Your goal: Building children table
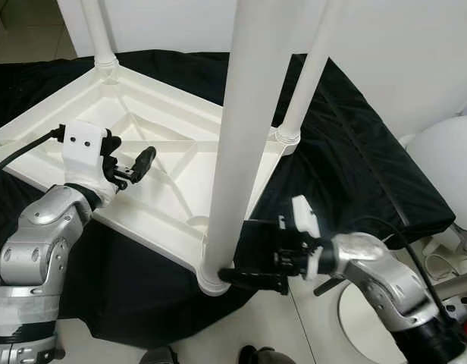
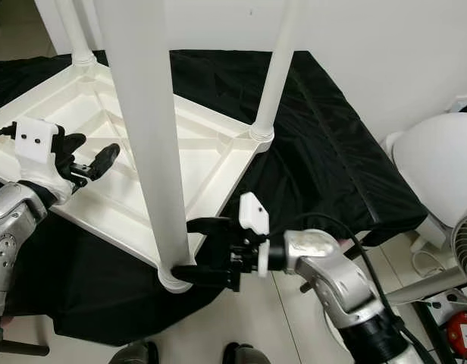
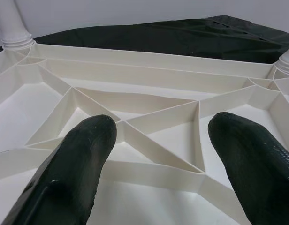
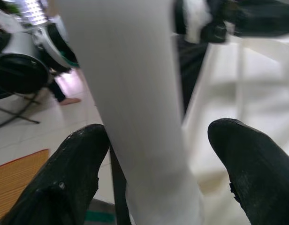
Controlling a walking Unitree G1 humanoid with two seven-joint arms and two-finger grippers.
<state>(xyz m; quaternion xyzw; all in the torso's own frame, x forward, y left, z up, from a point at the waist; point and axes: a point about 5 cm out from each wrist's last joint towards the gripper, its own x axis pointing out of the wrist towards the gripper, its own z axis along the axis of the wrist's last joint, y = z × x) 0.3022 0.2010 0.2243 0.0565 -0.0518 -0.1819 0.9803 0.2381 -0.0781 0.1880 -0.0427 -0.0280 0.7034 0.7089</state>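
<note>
A white plastic table (image 1: 154, 163) lies upside down on a black cloth (image 1: 355, 159), filling the upper left of the frame, its legs pointing up. The right claw (image 1: 252, 274), fingers spread, brackets the base of the nearest leg (image 1: 237, 144) at lower centre (contact unclear). The left claw (image 1: 135, 168), released and holding nothing, hovers over the ribbed underside at centre left.

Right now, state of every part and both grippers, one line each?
White plastic table top: upside down on the black cloth, ribs up.
Near white table leg: upright in its corner socket.
Right gripper: open, fingers either side of the near leg's base.
Left gripper: open, over the ribs.
</note>
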